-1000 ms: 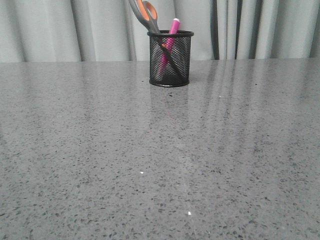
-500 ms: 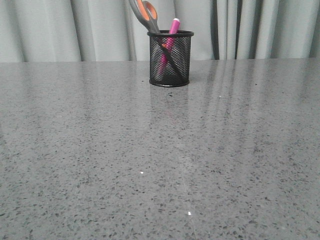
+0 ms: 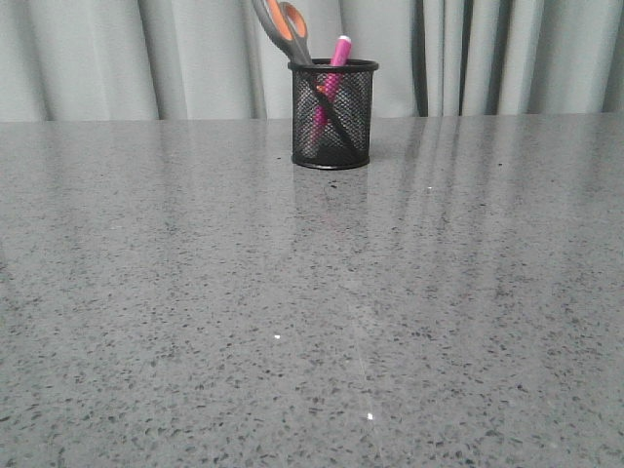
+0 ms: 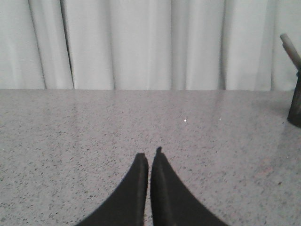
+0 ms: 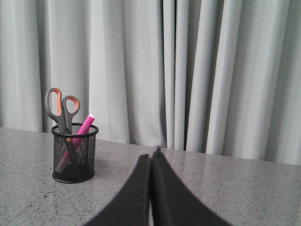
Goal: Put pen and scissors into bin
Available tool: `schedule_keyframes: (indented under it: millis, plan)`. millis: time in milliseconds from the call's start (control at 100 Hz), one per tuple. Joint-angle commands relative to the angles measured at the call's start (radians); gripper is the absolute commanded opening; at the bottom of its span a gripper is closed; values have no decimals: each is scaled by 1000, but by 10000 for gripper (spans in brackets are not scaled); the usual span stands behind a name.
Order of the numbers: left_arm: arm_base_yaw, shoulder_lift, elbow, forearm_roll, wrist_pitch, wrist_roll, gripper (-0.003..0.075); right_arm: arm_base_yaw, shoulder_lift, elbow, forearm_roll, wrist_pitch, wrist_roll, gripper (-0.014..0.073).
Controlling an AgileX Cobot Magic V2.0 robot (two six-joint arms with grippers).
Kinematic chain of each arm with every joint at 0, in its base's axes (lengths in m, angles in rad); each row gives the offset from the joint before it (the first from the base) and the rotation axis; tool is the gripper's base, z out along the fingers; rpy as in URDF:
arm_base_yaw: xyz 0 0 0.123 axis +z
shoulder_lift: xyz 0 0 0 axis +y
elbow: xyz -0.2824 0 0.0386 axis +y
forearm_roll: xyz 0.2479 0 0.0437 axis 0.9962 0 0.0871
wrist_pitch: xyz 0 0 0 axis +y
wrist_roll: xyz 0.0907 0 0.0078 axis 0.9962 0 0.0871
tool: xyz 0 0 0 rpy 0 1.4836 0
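Change since earlier frames: none seen; bin, pen and scissors lay exactly as half a second and a second before in the front view.
Bin (image 3: pixel 331 115): stood upright near the far edge of the desk (image 3: pixel 312 292), roughly midway between its left and right edges, close to the grey curtain (image 3: pixel 195 58); black wire mesh with solid rim and base.
Pen (image 3: pixel 330 83): rested inside the bin, leaning, magenta body visible through the mesh, tip poking above the rim on the right side.
Scissors (image 3: pixel 285 27): stood blades-down in the bin, tilted, orange-lined handles rising above the rim on the left and cut off by the top of the front view; blade crossed the pen inside the mesh.
Left gripper (image 4: pixel 149 155): dark fingers pressed together, nothing between them, low over bare desk, well apart from the bin, of which only a sliver showed at the edge of the left wrist view.
Right gripper (image 5: pixel 151 155): fingers pressed together with nothing pinched, over the desk and apart from the bin.
Right wrist view: showed bin, pen and both scissor loops in full against the curtain.
Task state: both items already in the bin.
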Motion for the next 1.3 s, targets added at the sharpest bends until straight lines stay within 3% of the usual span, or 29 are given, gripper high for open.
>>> schedule_keyframes:
  millis: [0,200,230,1230,1290]
  plan:
    - [-2,-31,9,63,-61,-27,-19,-8,8,-24,-3,-65,-11,-58]
    - [-2,-100,127,93,-107,-40,-19,-8,8,-24,-3,-63,-11,-58]
    - [-2,-100,125,110,-63,-67,-19,-8,8,-24,-3,-65,-11,-58]
    - [-2,-98,123,126,-67,-82,-19,-8,8,-24,-3,-65,-11,-58]
    - [-2,-98,123,126,-67,-82,-19,-10,6,-24,-70,-71,-11,-58]
